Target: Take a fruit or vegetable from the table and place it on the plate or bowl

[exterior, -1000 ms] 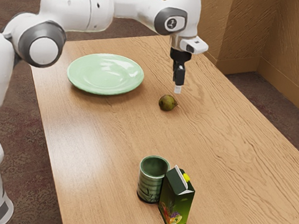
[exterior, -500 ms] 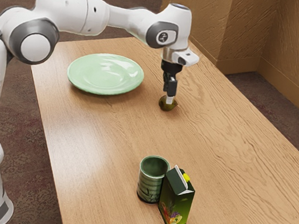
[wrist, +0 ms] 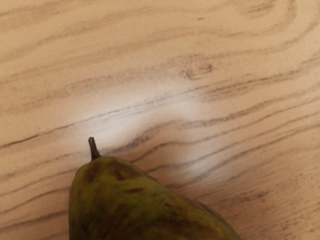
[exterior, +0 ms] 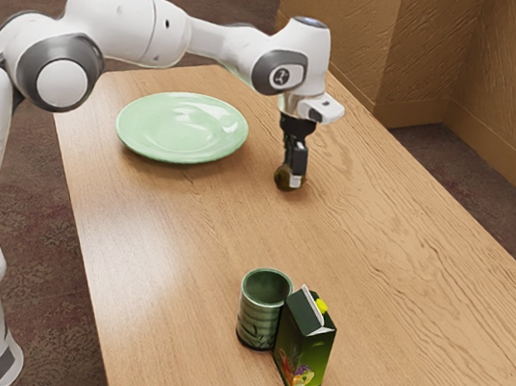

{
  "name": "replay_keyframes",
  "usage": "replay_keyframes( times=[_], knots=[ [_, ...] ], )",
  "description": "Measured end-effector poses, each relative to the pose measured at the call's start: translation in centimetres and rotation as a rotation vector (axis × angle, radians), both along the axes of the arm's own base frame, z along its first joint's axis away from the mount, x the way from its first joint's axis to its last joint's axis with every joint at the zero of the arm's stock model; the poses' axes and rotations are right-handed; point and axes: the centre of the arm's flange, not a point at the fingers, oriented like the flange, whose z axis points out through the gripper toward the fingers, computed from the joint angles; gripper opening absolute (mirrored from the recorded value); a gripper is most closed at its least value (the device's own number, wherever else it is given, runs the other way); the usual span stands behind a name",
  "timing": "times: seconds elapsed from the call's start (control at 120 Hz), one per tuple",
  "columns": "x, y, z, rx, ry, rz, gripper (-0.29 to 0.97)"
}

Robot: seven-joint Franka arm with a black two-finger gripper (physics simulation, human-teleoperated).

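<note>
Carton (exterior: pixel 305 341) and green mug (exterior: pixel 263 307) stand at the front, well apart from the work. Mid-table: pear (exterior: pixel 284 180) lies on the wood with the gripper (exterior: pixel 295 174) down at it; can't tell if it's open or closed. Wrist view puts the pear right under the hand, stem (wrist: pixel 93 148) pointing away. I'd squeeze across the fat body and verify the hold before lifting. The target, a green plate (exterior: pixel 182 127), is behind it.

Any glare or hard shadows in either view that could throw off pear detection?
Wrist view: a pale, washed-out sheen on the table just past the stem of the pear; the pear itself is dark and mottled, with no highlight. Exterior view: soft, even light; only faint contact shadows under the cup and carton; mild sheen on the plate.
</note>
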Motion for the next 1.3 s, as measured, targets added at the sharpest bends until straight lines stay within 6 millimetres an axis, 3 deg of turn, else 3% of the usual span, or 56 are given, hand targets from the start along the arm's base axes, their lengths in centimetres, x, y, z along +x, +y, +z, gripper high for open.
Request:
replay_keyframes(
  times=[0.4,0.608,0.8,0.883,0.983,1.05,1.133,1.25,1.3],
  knots=[
    [0.2,-0.2,-1.4,0.002,0.003,0.002,0.68],
    [0.2,-0.2,-1.5,0.022,0.002,-0.009,0.36],
    [0.3,-0.2,-1.1,0.042,-0.013,-0.014,0.29],
    [0.2,-0.7,0.2,0.052,-0.032,-0.021,0.29],
    [-0.6,-1.3,4.3,0.076,-0.078,-0.023,0.29],
    [-1.8,-1.6,6.2,0.092,-0.090,-0.023,0.29],
    [-5.6,-1.2,8.9,0.128,-0.092,-0.005,0.28],
    [-11.3,2.5,12.9,0.161,-0.097,0.073,0.31],
    [-14.1,6.0,13.2,0.149,-0.080,0.133,0.31]
  ],
)
